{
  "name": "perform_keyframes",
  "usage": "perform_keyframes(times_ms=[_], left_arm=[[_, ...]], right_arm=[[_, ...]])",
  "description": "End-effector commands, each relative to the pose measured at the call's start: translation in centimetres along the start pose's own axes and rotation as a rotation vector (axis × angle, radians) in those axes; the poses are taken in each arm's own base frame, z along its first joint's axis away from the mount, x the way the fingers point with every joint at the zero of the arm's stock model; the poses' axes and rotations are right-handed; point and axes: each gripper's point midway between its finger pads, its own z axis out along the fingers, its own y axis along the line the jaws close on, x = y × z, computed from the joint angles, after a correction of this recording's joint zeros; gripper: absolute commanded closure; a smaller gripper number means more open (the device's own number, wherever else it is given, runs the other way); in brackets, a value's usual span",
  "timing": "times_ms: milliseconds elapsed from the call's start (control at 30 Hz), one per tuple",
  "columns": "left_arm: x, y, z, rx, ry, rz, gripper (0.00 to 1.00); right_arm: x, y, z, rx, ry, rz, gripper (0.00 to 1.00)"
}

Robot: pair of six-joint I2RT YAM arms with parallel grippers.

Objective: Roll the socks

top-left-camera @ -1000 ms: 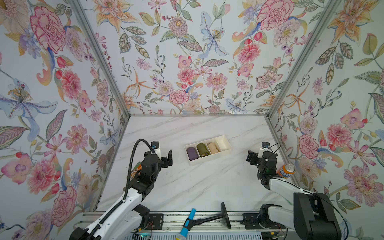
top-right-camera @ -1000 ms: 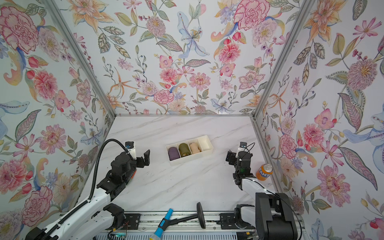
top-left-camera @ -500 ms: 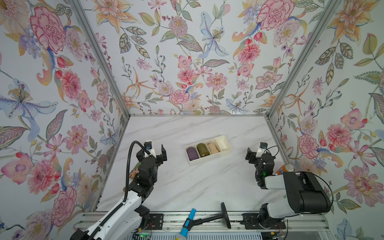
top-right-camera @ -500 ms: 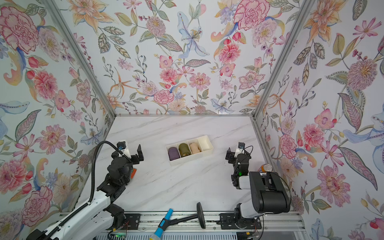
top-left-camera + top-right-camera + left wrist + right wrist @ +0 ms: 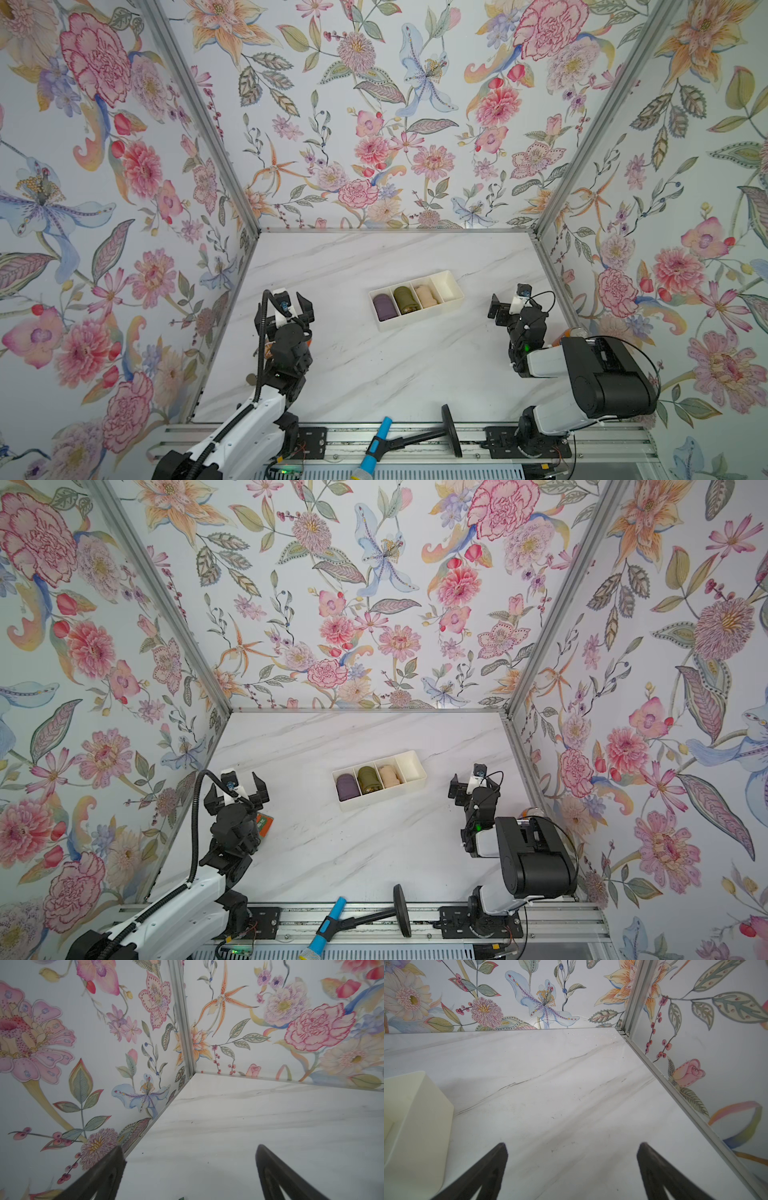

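Nearest: left gripper (image 5: 286, 309) and right gripper (image 5: 511, 302), each above bare table (image 5: 395, 374) at its own side. Fingers spread wide, nothing between them; wrist views agree. Likely parked clear of tray, so rolling looks finished.

Farther, mid-table: white tray (image 5: 415, 325), four compartments. Socks (image 5: 428, 295) in third from left in both top views. Compact peach-tan bundle, wedged between dividers, probably so roll cannot unwind. Stripes not discernible. Purple roll (image 5: 384, 306) and olive roll (image 5: 405, 299) alongside; last compartment (image 5: 446, 286) empty.
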Motion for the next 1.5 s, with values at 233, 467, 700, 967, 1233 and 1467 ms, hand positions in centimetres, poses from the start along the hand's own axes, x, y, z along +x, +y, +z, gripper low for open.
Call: perform_keyframes(times_ms=[233,467,700,967,1233,1467], left_arm=[[2.2,1.7,0.5,-0.029,0.007,-0.026,0.01],[3.0,0.9,0.3,0.033,-0.007,-0.04,0.01],[3.0,0.3,1.0,0.059,-0.082,-0.038,0.01],[3.0,-2.4,3.4,0.098,-0.124,0.027,0.01],[4.5,-3.9,4.6,0.133,-0.089,0.069,0.01],[4.8,-4.1,6.3,0.175,-0.047,0.033,0.01]], right_arm=[[-1.0,-0.4,0.4,0.027,-0.03,0.003,0.01],[-1.0,-0.3,0.3,0.038,-0.032,-0.006,0.01],[-1.0,-0.4,0.3,0.039,-0.032,-0.006,0.01],[-1.0,-0.4,0.3,0.039,-0.033,-0.007,0.01],[-0.9,-0.4,0.3,0.04,-0.031,-0.007,0.01],[-0.9,-0.3,0.3,0.038,-0.031,-0.007,0.01]])
